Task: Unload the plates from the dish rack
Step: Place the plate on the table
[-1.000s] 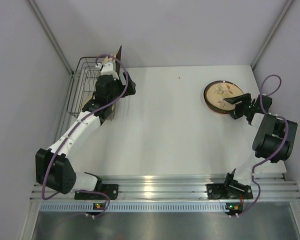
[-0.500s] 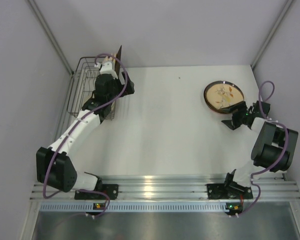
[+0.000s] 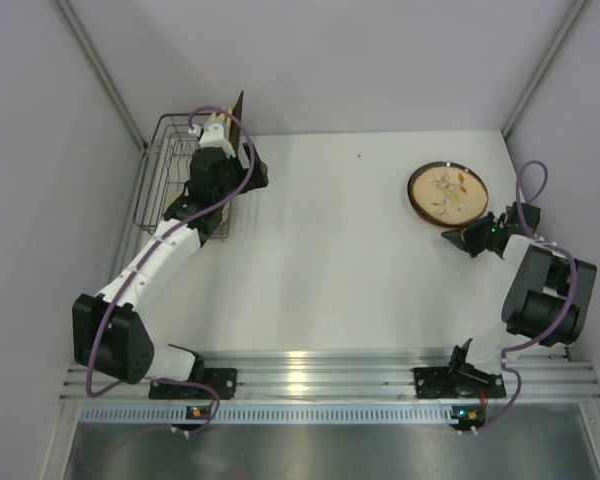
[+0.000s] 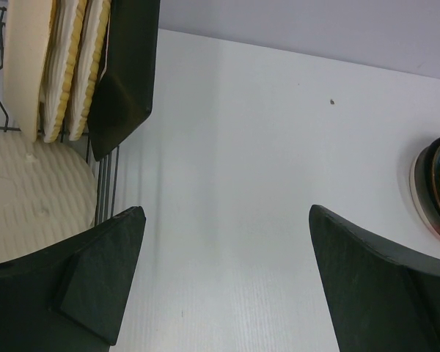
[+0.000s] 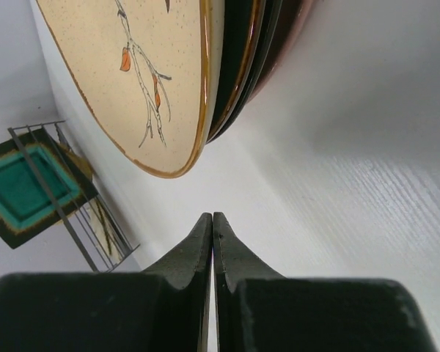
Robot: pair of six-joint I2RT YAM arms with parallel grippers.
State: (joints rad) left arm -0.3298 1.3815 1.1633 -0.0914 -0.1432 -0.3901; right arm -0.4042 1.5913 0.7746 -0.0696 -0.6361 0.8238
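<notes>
The dish rack (image 3: 170, 185) stands at the far left with plates upright in it: cream woven ones (image 4: 66, 66) and a square dark-rimmed plate (image 4: 125, 73), whose teal face (image 5: 26, 187) shows in the right wrist view. My left gripper (image 4: 227, 213) hovers wide open just right of the rack wires (image 4: 106, 191), over bare table, holding nothing. A stack of plates (image 3: 448, 193) lies at the far right, topped by a cream plate with a branch pattern (image 5: 139, 66). My right gripper (image 5: 213, 216) is shut and empty, a little short of the stack's near edge.
Grey walls close in the table on the left, back and right. The stack sits near the right wall. White table (image 3: 330, 260) stretches between rack and stack. A metal rail (image 3: 320, 370) runs along the near edge.
My right gripper has drawn back from the plate stack's edge and shut its jaws with nothing between them. The left arm has barely moved.
</notes>
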